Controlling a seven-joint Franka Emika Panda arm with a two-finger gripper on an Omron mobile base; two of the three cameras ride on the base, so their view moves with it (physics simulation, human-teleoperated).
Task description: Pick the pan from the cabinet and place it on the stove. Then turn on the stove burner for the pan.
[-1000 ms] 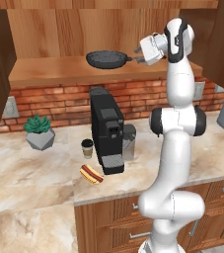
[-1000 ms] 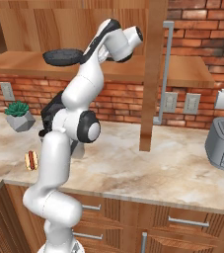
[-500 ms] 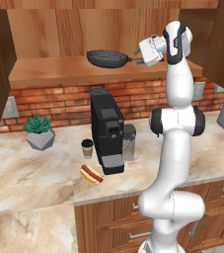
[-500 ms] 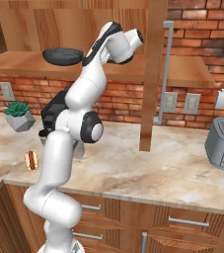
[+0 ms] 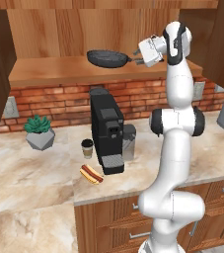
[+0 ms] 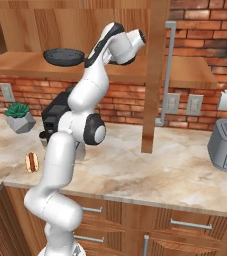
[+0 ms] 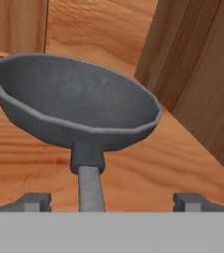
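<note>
**Hand view: pan handle lined up between open fingers, grip not yet made**

Hand view: both fingertips point(image 7: 34, 201) are seen wide apart at the bottom, w/ the pan's handle point(image 7: 90, 187) running up between them, roughly centred. Nothing is clamped; the hand point(image 5: 139, 59) is open, at the handle's free end in the left base view.

The pan point(image 7: 79, 104) is seen on the shelf floor of the cabinet point(image 7: 192, 74), bowl away from the hand, handle pointing back toward it. In the right base view the pan point(image 6: 64, 55) sits on the shelf above the bench point(image 6: 150, 170).

Handling, judged: rigid metal, not fragile, prob. moderately heavy, w/ the weight out at the bowl. A grip far out on the thin handle would leave a long lever, so droop or roll about the handle axis is to be expected. A hold closer to the thicker neck point(image 7: 88, 157) is judged steadier. The handle looks smooth and narrow; a firm squeeze would be needed against slip. Cabinet wall at right is close; little side room for withdrawal.

Stove is not seen from here.
</note>
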